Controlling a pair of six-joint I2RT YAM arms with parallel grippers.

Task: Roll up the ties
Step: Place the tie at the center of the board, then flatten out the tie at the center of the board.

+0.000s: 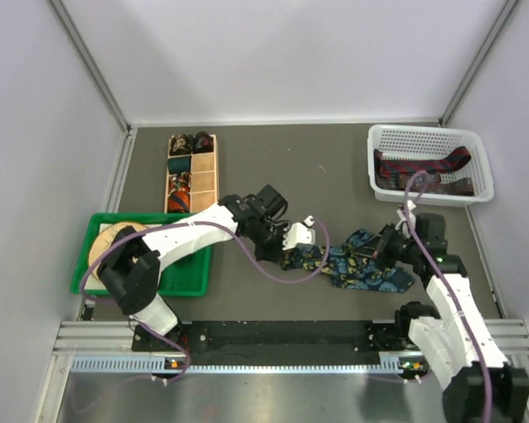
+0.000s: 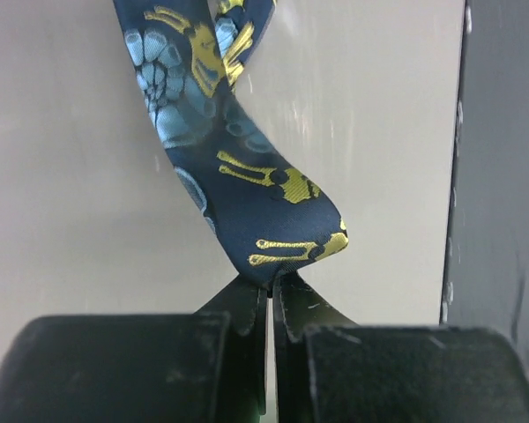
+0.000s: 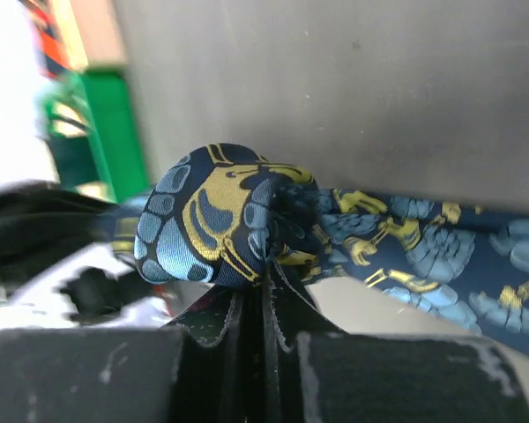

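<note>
Left pincer [image 2: 271, 286] is clamped tight on the blue tie [image 2: 247, 194], jaws pressed together on a folded end, yellow and pale-blue print running up and away from the tips. Over to the right pincer [image 3: 264, 291]: shut too, biting a bunched wad of the same tie, the rest trailing off to its right. From above, the tie [image 1: 353, 264] lies on the table stretched between both pincers. Beyond the left pincer [image 1: 300, 235] stands a wooden box [image 1: 204, 183] with rolled ties [image 1: 183, 163]; a green tray [image 1: 185, 284] sits in front of it. Beyond the right pincer [image 1: 383, 247], a white basket [image 1: 423, 132] holds red-striped ties [image 1: 423, 166].
</note>
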